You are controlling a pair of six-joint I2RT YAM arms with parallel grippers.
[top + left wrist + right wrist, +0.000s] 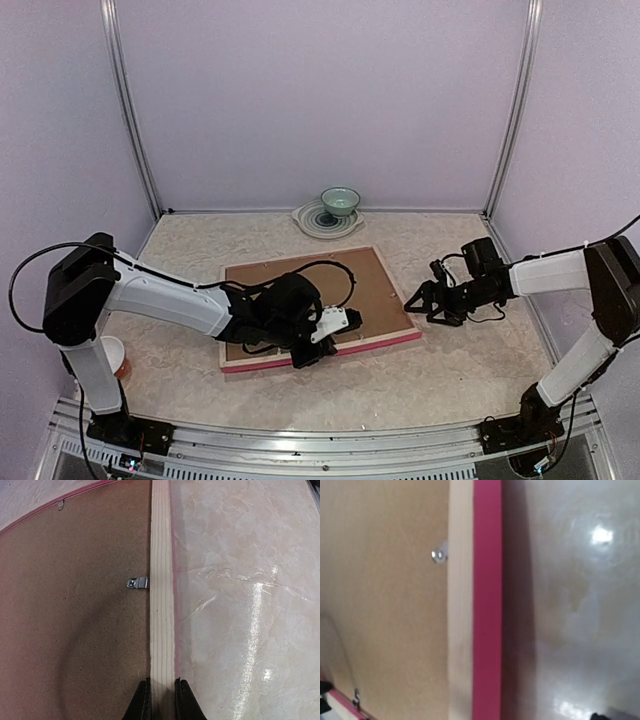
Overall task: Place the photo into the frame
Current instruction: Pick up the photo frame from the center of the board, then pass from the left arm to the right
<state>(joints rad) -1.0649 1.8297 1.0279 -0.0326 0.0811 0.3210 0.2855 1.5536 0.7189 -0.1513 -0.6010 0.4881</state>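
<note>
Lilac-walled booth (pixel 320 100), beige marbled desk (pixel 470 370). The frame (pixel 390 341) is laid face down mid-desk, pale wood back up, with pink showing along its outer edges. The brown hardboard backing (pixel 380 285) is seated inside it. The photo is not seen in any view, and whether it lies under the backing cannot be told.

The left claw (pixel 162 692) is clamped on the near rail of the frame. Its fingers (pixel 141 700) straddle the pale wood, one on the backing side and one on the desk side. The right claw (pixel 415 303) is held spread wide just beside the right rail, with nothing gripped.

Handling, judged:
- The frame is expected to be light and stiff enough, but the thin rails are likely to rack if it is lifted by one rail alone. It is best pinched across a rail, ideally on two rails by both claws.
- The painted sides are probably slick, so better grip is expected on the bare wood.
- The backing is thin, rigid board held in by small metal clips (pixel 137 583). These are likely to need turning aside before it can be lifted.
- The photo, being a large print, is expected to be light, floppy and easily creased. It should be taken by an edge and kept flat.

Count:
- One frame, one backing, zero photos visible.
- Two clips in each wrist view; the total cannot be told.
- One bowl (pixel 340 201) on one plate (pixel 308 222) at the back wall.
</note>
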